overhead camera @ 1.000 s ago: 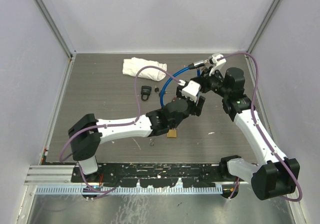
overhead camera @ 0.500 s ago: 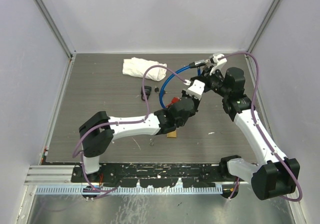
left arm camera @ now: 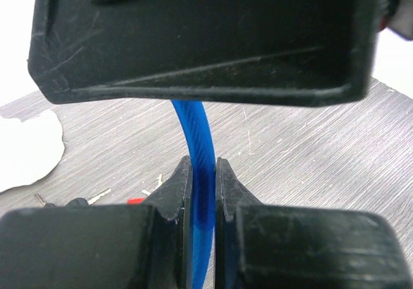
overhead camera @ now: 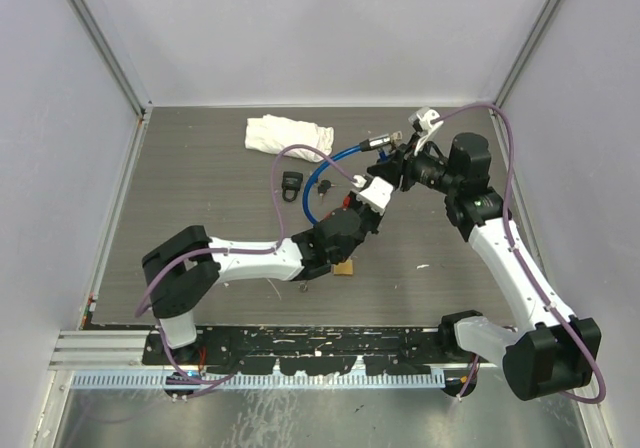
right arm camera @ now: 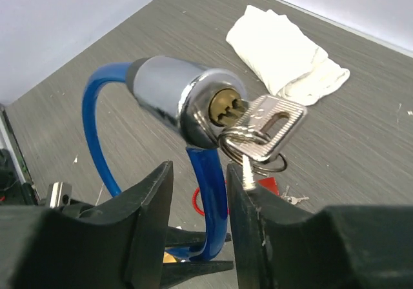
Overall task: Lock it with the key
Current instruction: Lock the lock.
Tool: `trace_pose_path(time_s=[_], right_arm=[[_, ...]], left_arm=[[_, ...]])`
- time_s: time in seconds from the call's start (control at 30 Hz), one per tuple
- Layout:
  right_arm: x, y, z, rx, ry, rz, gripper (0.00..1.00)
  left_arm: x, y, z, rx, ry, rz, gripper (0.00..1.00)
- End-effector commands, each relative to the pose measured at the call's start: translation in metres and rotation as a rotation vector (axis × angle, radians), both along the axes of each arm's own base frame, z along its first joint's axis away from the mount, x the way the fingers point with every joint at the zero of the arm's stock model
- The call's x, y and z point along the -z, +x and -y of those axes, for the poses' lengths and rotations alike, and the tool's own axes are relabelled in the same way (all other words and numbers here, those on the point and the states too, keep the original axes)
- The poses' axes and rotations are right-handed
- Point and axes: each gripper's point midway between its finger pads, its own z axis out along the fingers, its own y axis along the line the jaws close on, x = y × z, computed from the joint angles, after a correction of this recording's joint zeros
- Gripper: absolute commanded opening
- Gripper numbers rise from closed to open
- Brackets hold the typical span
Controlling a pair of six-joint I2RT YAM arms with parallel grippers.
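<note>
key (right arm camera: 274,124) blade hidden inside cylinder (right arm camera: 174,99) on blue cable (right arm camera: 93,128)

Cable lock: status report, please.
Left gripper shut on blue cable. Right gripper open, jaws either side of cable below lock cylinder. Key seated in cylinder. Nothing blocking.

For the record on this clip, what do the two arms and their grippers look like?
Both match: white tubular links between chunky black joint housings. The left arm and right arm each trail a loose purple cable along the outside. The left gripper and right gripper have black, angular, lightly scuffed plastic fingers.
</note>
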Motion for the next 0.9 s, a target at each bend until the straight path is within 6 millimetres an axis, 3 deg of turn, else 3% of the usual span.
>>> trace_pose_path(time_s=[0.0,0.27,0.5,0.63,0.83,0.87], right_arm=[[-0.038,-0.016,-0.007,-0.117,-0.020,0.135,0.46],[-0.032,-0.044,-0.008,-0.317,-0.120,0.212,0.54],[-0.041,-0.062,0.000,-0.407,-0.149,0.259,0.56],[-0.052,-0.073,0.003,-0.438,-0.132,0.261,0.56],[-0.073,-0.093,-0.004,-0.501,-0.006,0.172,0.56],[-0.077,-0.095,-0.006,-0.513,0.027,0.150,0.57]], left_arm=[[-0.095,-0.003,-0.017,0.019,-0.222,0.155,0.00],[-0.101,-0.012,-0.036,0.067,-0.202,0.176,0.00],[-0.087,-0.029,-0.048,0.193,-0.077,0.154,0.00],[-0.082,-0.040,-0.064,0.246,-0.004,0.164,0.00],[-0.057,-0.043,-0.092,0.268,0.136,0.156,0.00],[-0.063,-0.045,-0.100,0.273,0.133,0.164,0.00]])
